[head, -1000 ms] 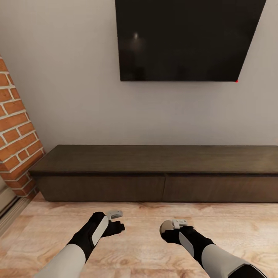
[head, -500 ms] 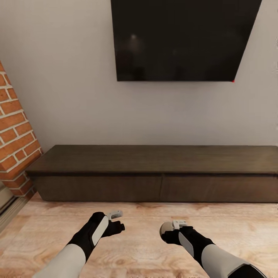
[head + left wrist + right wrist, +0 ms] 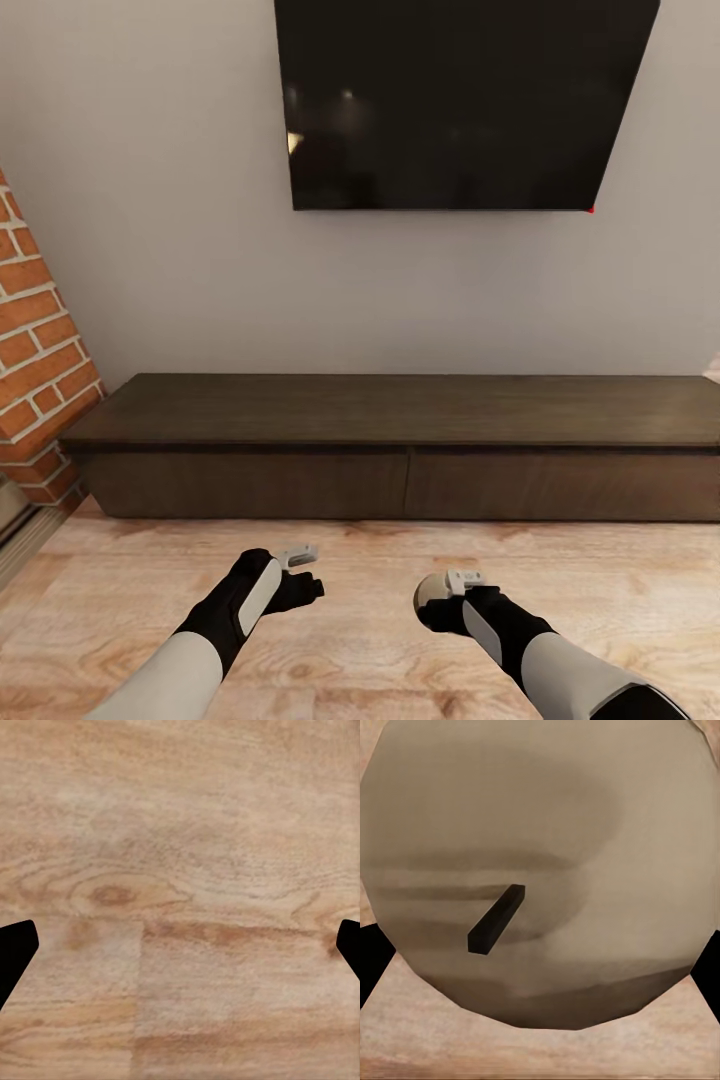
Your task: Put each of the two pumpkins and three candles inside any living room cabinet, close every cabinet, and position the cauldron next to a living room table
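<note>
The long low dark-brown cabinet point(image 3: 400, 420) stands against the wall straight ahead, and both drawer fronts in sight are closed. My right gripper point(image 3: 440, 592) hangs low over the floor in front of it, shut on a tan candle point(image 3: 432, 590). In the right wrist view the candle point(image 3: 540, 855) sits between the black fingers point(image 3: 371, 964), its dark wick point(image 3: 496, 919) facing the camera. My left gripper point(image 3: 305, 572) is open and holds nothing; in the left wrist view its fingers point(image 3: 13, 945) stand far apart over bare floor. Pumpkins, cauldron and table are out of view.
A large black TV point(image 3: 460, 100) hangs on the grey wall above the cabinet. A red brick column point(image 3: 35, 340) stands at the left, beside the cabinet's end. Light wood floor point(image 3: 360, 560) lies between me and the cabinet.
The whole picture has slid a little to the left, so the camera has moved. Both arms keep their pose and the candle stays in the right gripper.
</note>
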You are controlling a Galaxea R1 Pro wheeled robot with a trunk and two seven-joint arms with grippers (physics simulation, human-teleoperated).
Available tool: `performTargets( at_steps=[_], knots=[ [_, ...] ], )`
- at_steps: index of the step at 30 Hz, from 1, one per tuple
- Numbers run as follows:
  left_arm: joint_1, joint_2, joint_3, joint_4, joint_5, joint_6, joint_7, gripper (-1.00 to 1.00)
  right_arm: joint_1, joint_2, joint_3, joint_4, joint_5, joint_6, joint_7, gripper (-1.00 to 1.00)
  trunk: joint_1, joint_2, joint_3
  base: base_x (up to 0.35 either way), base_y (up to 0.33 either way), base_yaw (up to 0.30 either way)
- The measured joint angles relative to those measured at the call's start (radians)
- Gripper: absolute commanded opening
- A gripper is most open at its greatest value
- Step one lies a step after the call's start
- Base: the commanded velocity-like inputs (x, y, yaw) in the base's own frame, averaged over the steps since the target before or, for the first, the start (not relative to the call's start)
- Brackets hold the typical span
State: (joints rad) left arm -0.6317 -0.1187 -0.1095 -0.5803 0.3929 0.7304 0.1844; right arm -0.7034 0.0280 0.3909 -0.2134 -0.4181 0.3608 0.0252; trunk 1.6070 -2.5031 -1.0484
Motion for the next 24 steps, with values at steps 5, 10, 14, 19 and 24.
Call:
performTargets(
  at_steps=[5, 10, 14, 19, 24],
  knots=[
    [0.000, 0.000, 0.000, 0.000, 0.000, 0.000, 0.000, 1.00, 0.000, -0.001, -0.001, 0.000, 0.001, 0.017, 0.000, -1.00, 0.000, 0.000, 0.000, 0.048, -0.035, 0.179],
    [0.000, 0.000, 0.000, 0.000, 0.000, 0.000, 0.000, 1.00, 0.000, 0.000, -0.001, 0.000, 0.001, 0.021, -0.001, -1.00, 0.000, 0.000, 0.000, 0.174, -0.154, 0.217],
    [0.000, -0.001, 0.000, -0.001, 0.000, 0.000, 0.000, 1.00, 0.000, -0.001, -0.001, 0.000, 0.000, 0.021, 0.000, -1.00, 0.000, 0.000, 0.000, 0.072, -0.066, 0.061],
    [0.000, -0.001, 0.000, -0.001, 0.000, 0.000, 0.000, 1.00, 0.000, 0.000, -0.001, 0.000, 0.001, 0.022, 0.000, -1.00, 0.000, 0.000, 0.000, 0.009, -0.008, 0.007],
    [0.000, -0.002, 0.000, -0.001, 0.000, 0.000, 0.000, 1.00, 0.000, 0.000, -0.001, 0.000, 0.001, 0.021, 0.000, -1.00, 0.000, 0.000, 0.000, 0.001, -0.001, 0.001]
  ],
)
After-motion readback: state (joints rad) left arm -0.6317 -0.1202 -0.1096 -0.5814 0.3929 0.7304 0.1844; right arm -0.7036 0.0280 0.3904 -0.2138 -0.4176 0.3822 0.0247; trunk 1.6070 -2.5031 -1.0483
